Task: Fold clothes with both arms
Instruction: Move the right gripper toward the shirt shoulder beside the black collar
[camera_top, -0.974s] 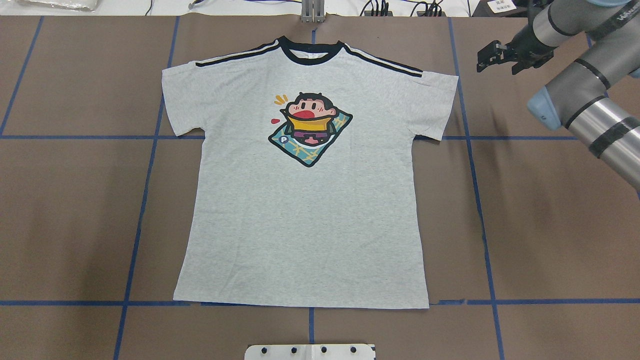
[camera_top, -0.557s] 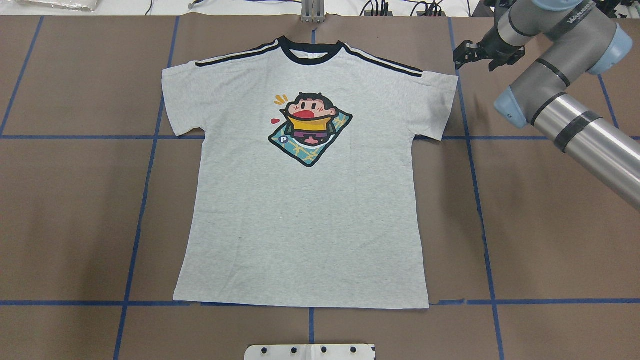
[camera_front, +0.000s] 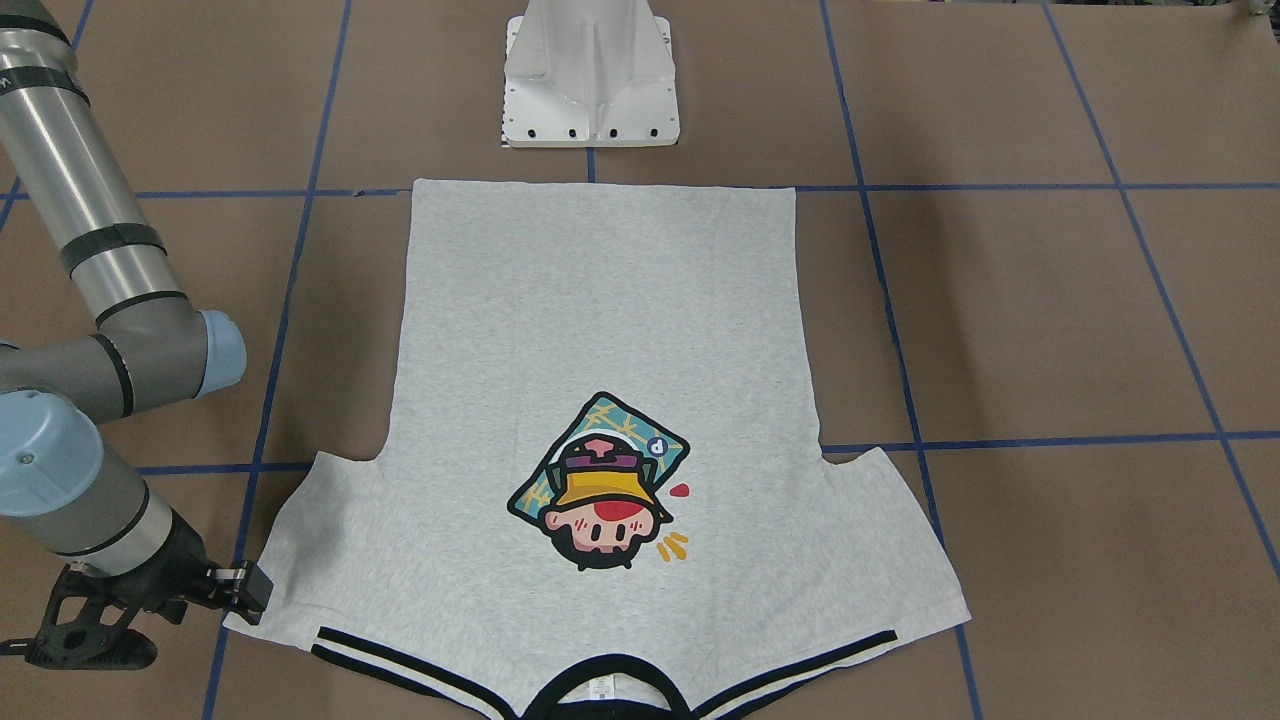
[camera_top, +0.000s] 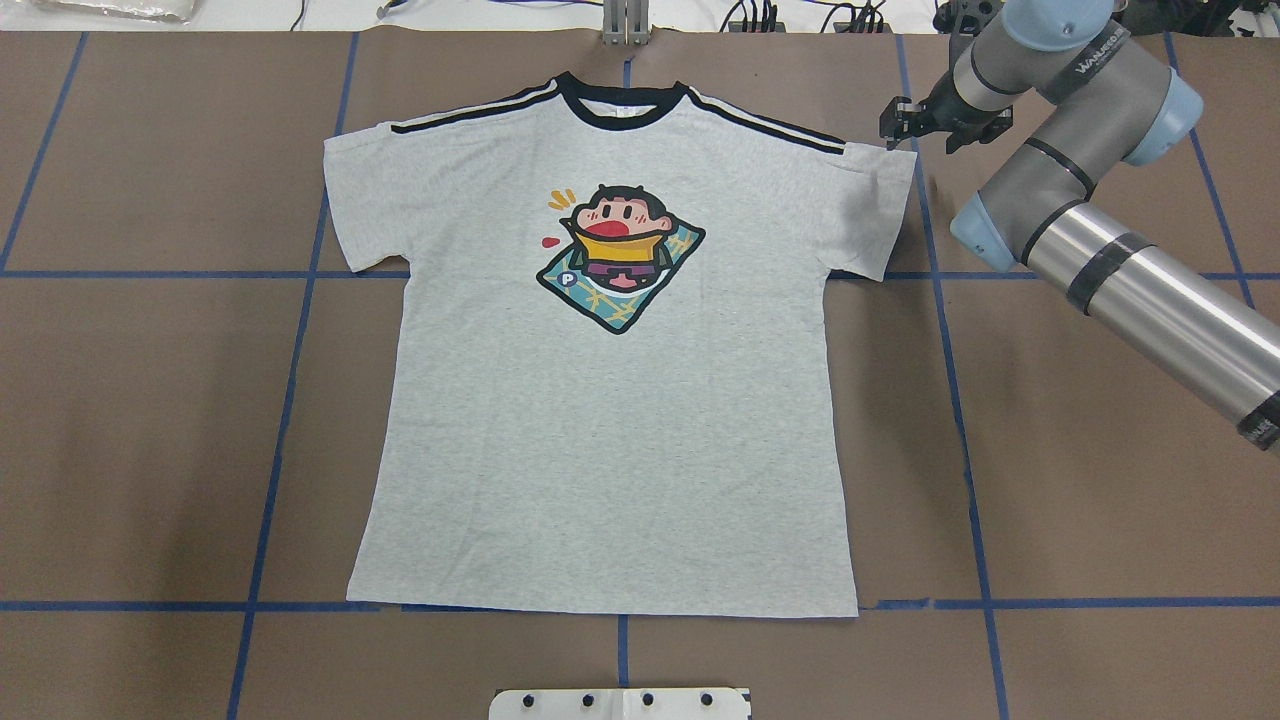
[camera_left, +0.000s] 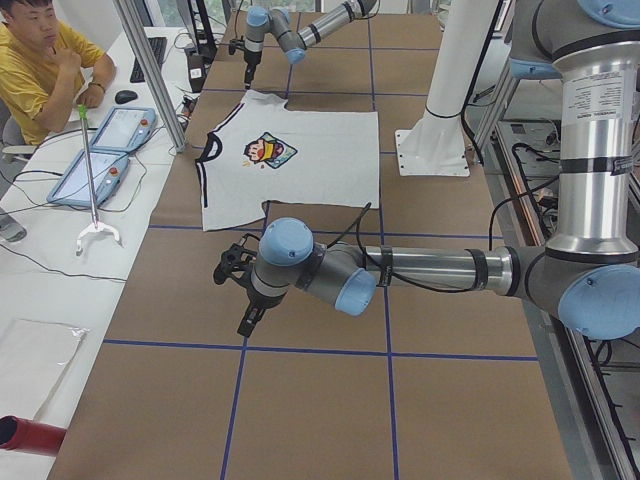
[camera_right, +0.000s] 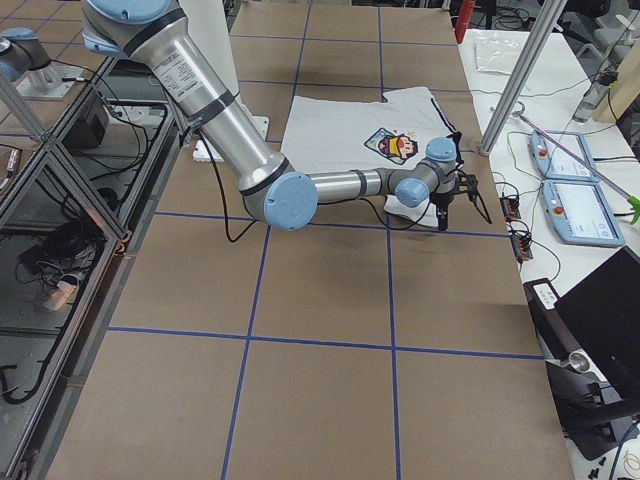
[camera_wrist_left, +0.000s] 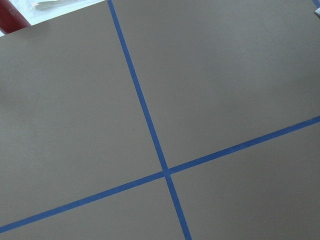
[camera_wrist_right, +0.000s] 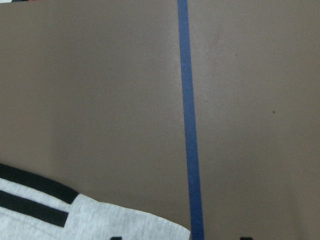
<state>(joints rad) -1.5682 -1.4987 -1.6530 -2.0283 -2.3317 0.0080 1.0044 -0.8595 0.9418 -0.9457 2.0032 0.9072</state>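
1. Heather-grey T-shirt (camera_top: 610, 430), spread flat and print side up in the middle of the brown table (camera_top: 1100, 480); black collar (camera_top: 622, 105) toward the far edge, hem toward the white pedestal base (camera_front: 590, 80).
2. Cartoon face print (camera_top: 620, 255) on the chest, below the collar and between the black-and-cream shoulder stripes.
3. Right gripper (camera_top: 893, 125), at the outer top corner of the sleeve (camera_top: 870, 210) on the robot's right. Fingers parted, seen as two dark tips well apart at the bottom edge of the right wrist view; nothing held. Contact with the cloth not discernible.
4. Left gripper (camera_left: 228, 268), over bare table well apart from the T-shirt, toward the robot's left end. Seen only from the side, so degree of opening impossible to tell.
5. Blue tape lines (camera_wrist_left: 150, 125), crossing on the brown surface in the left wrist view.
6. Operator (camera_left: 40, 70) in a yellow shirt, seated at the white desk beyond the table's far edge.
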